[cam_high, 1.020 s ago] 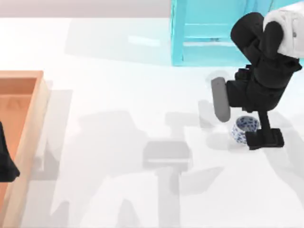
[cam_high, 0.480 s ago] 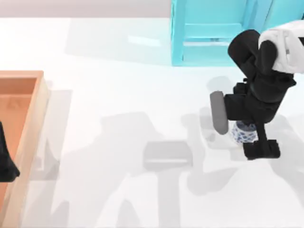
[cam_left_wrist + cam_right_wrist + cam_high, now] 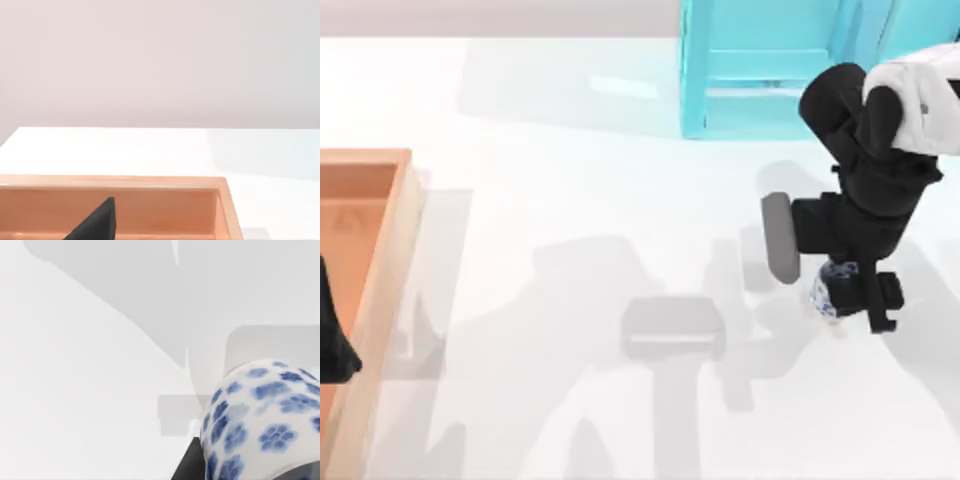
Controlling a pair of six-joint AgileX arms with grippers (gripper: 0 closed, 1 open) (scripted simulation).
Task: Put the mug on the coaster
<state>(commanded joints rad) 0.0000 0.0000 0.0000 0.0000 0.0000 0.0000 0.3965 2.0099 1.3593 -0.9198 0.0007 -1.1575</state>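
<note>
The mug [image 3: 823, 293], a small white cup with blue blotches, is at the table's right, partly hidden under my right arm. My right gripper [image 3: 850, 292] reaches down over it with its black fingers shut on it. In the right wrist view the mug [image 3: 260, 415] looms very close, with a dark finger [image 3: 192, 467] against its side. The coaster [image 3: 672, 328], a flat grey square, lies on the white table well to the left of the mug, with nothing on it. My left gripper [image 3: 332, 345] is parked over the wooden tray at the far left.
A wooden tray [image 3: 382, 250] runs along the left edge, and its rim [image 3: 150, 182] crosses the left wrist view. A turquoise rack [image 3: 760, 80] stands at the back right, just behind my right arm. Bare white table lies between mug and coaster.
My right gripper dropped over the mug and its fingers closed in on it. The mug shifted slightly toward the table's front. The left arm stayed still.
</note>
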